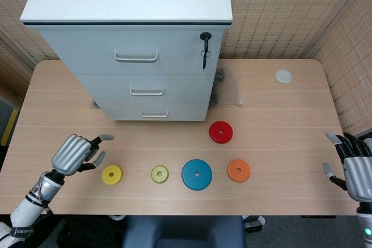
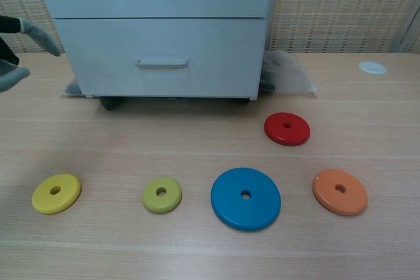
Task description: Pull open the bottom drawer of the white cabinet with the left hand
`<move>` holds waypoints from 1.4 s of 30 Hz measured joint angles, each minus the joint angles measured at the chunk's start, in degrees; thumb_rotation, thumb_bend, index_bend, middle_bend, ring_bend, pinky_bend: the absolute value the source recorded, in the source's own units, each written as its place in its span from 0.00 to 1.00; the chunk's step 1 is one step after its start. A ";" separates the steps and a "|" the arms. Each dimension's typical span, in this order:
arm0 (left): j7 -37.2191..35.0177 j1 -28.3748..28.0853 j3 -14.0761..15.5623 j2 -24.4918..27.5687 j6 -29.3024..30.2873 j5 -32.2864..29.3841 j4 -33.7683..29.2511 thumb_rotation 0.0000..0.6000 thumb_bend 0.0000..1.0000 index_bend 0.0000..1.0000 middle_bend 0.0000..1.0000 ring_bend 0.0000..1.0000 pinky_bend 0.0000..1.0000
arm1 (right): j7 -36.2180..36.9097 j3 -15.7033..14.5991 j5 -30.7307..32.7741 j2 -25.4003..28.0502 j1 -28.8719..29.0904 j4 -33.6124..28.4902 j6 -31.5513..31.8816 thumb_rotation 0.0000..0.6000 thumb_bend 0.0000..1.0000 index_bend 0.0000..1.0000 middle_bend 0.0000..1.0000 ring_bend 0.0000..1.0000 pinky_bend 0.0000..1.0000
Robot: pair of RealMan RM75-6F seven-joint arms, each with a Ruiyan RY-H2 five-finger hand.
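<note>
The left hand (image 1: 74, 154) hung low on the left side of the head view, its arm (image 1: 32, 200) running back toward the lower left corner; the back of the hand faced up, the fingers (image 1: 104, 138) loosely apart and holding nothing; in the chest view only its fingertips (image 2: 39, 36) showed at the left edge; the right hand (image 1: 356, 172) stood at the far right edge, palm turned inward, fingers spread upward and empty.

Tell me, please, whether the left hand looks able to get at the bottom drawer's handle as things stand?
Probably yes: the left hand is open, holding nothing, and only bare table lies between it and the bottom drawer's handle; the yellow disc sits off that path.
</note>
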 measured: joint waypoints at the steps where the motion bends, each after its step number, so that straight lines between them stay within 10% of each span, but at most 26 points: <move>1: -0.26 -1.09 -0.08 -0.45 -1.33 -0.01 -0.03 1.00 0.56 0.28 0.94 0.97 1.00 | 0.00 0.02 0.05 0.00 0.05 0.00 -0.11 1.00 0.28 0.13 0.23 0.12 0.18; 11: 2.53 -8.40 -2.32 -6.14 -10.79 -6.01 1.57 1.00 0.59 0.13 0.96 1.00 1.00 | -0.03 0.09 0.67 -0.10 0.58 0.08 -1.29 1.00 0.27 0.13 0.23 0.12 0.18; 42: 7.33 -19.58 -5.78 -13.86 -23.57 -21.11 10.73 1.00 0.59 0.14 0.96 1.00 1.00 | 1.54 0.16 2.39 -0.47 0.01 1.46 -1.45 1.00 0.27 0.13 0.23 0.12 0.18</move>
